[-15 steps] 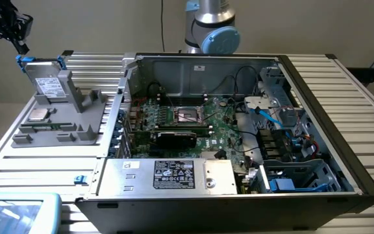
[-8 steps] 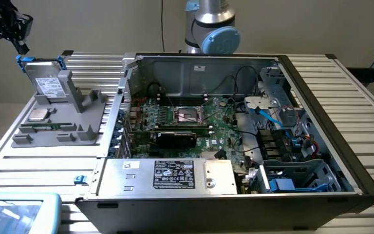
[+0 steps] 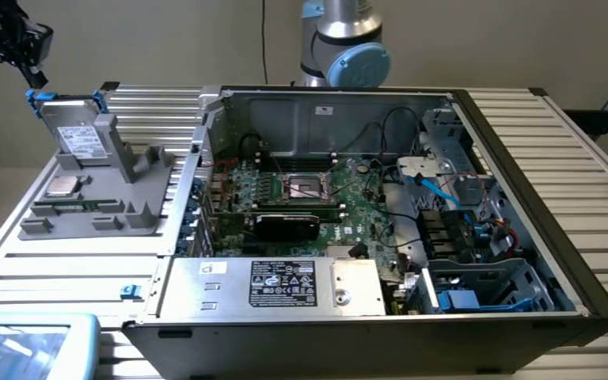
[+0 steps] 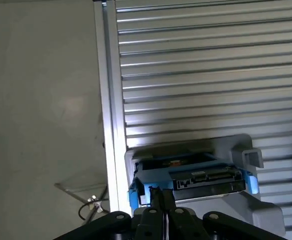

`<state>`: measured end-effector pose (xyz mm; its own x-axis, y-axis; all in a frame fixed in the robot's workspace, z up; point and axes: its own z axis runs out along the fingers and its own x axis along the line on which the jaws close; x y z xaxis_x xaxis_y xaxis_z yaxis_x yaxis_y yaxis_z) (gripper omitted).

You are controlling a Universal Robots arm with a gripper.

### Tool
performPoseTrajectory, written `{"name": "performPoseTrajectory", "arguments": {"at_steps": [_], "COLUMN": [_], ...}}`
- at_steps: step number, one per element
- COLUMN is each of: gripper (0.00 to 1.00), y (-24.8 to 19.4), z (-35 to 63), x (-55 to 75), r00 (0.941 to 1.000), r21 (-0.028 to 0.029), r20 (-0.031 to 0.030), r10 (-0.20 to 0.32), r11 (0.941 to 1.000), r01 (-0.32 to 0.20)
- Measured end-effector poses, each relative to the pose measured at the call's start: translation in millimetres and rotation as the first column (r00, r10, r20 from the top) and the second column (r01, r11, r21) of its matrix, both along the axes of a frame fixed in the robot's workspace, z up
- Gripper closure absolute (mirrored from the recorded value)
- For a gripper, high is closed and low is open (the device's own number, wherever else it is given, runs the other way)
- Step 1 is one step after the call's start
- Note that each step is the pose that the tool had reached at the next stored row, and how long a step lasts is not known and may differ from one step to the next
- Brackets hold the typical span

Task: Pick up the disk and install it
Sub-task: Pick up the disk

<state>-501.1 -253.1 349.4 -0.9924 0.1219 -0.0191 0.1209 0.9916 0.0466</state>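
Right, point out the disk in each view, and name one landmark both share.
Exterior view: the disk stands on edge in the grey holder at the exterior view's left, beside the open computer case.
Wrist view: the disk sits just beyond the shut tool, its connector edge facing the camera.
Shared landmark: the grey holder, resting on the ribbed table in both.
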Motion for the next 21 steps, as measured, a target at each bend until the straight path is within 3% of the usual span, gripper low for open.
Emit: {"name": "performPoseTrajectory", "arguments": {"at_steps": [5, 10, 16, 21], "gripper": [0.89, 0.89, 0.89, 0.89], "y": [0.0, 0.0, 0.0, 0.0], "z": [0.1, 0.0, 0.0, 0.0], "x": [0.0, 0.0, -0.1, 0.0], "r00": [0.9980, 0.9919, 0.9797, 0.9650], "r21": [-0.0006, -0.0022, -0.0054, -0.0075], "r20": [-0.0002, 0.0001, 0.0008, 0.0011], "r10": [-0.064, -0.127, -0.201, -0.262], "r11": [0.9980, 0.9919, 0.9797, 0.9650], "r01": [0.064, 0.127, 0.201, 0.262]}}
